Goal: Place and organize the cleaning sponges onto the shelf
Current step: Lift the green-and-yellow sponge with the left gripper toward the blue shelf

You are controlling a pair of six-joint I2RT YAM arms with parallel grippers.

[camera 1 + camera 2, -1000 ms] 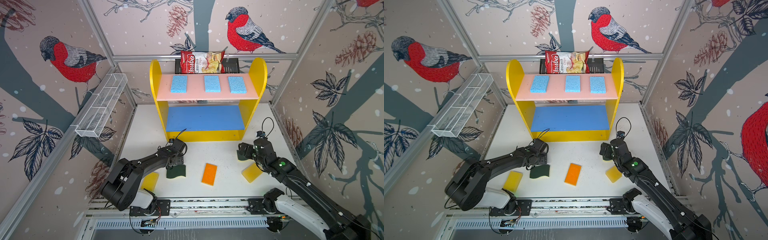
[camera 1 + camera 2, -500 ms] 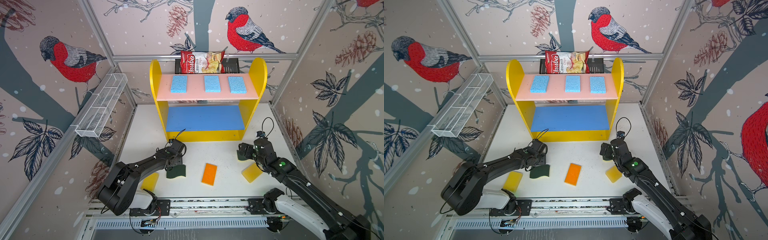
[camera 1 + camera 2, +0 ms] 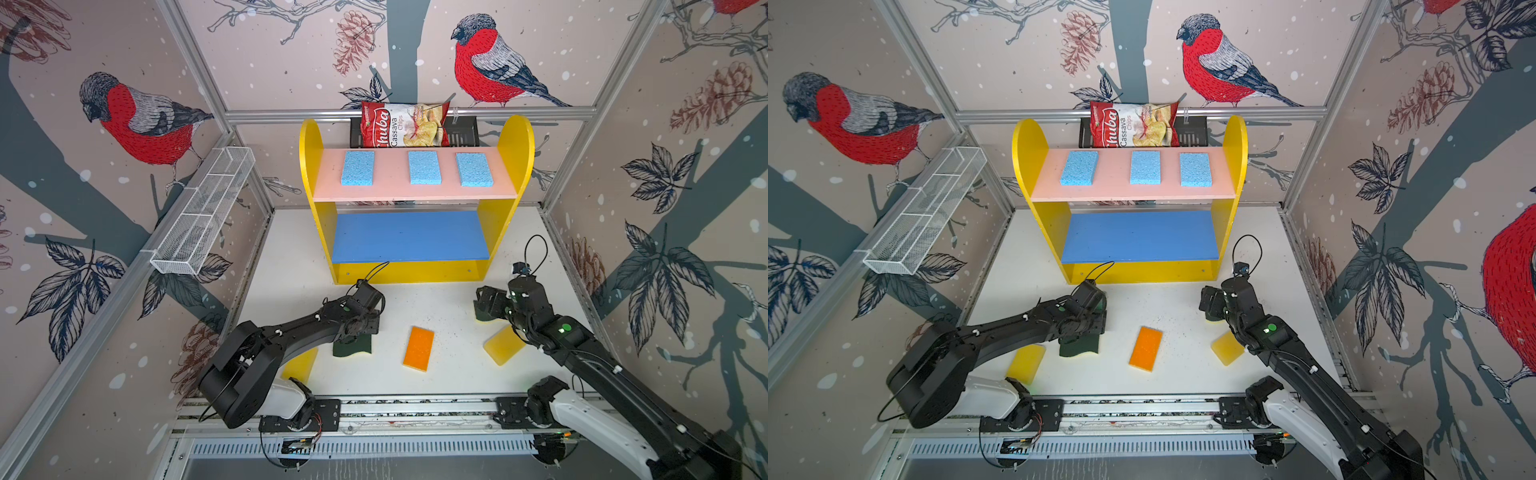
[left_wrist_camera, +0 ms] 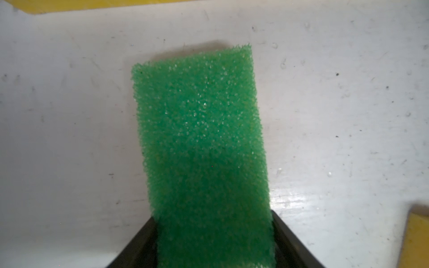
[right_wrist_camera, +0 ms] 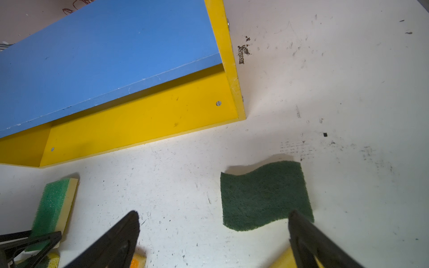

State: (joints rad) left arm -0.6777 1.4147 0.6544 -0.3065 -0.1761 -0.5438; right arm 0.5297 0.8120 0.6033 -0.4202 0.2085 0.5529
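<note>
My left gripper [image 4: 213, 217] is shut on the green-topped sponge [image 4: 199, 139], low over the white floor; the right wrist view shows that sponge [image 5: 53, 204] too. In both top views the arm hides it, and a wavy dark-green sponge [image 3: 353, 345] lies beside the left gripper [image 3: 371, 322]. My right gripper [image 5: 213, 213] is open above another wavy sponge [image 5: 264, 197]. An orange-topped sponge [image 3: 419, 348] and two yellow sponges [image 3: 503, 345] [image 3: 301, 365] lie on the floor. Three light blue sponges [image 3: 424, 167] sit in a row on the shelf's [image 3: 515, 137] pink board; its blue board [image 3: 409, 237] is bare.
A red chips bag [image 3: 405, 124] leans in a black rack [image 3: 461, 133] behind the shelf. A white wire mesh basket [image 3: 203, 216] hangs on the left wall. The arms' rail [image 3: 415, 409] runs along the front edge.
My left arm has moved right with its sponge. The right arm and the loose sponges have not moved.
</note>
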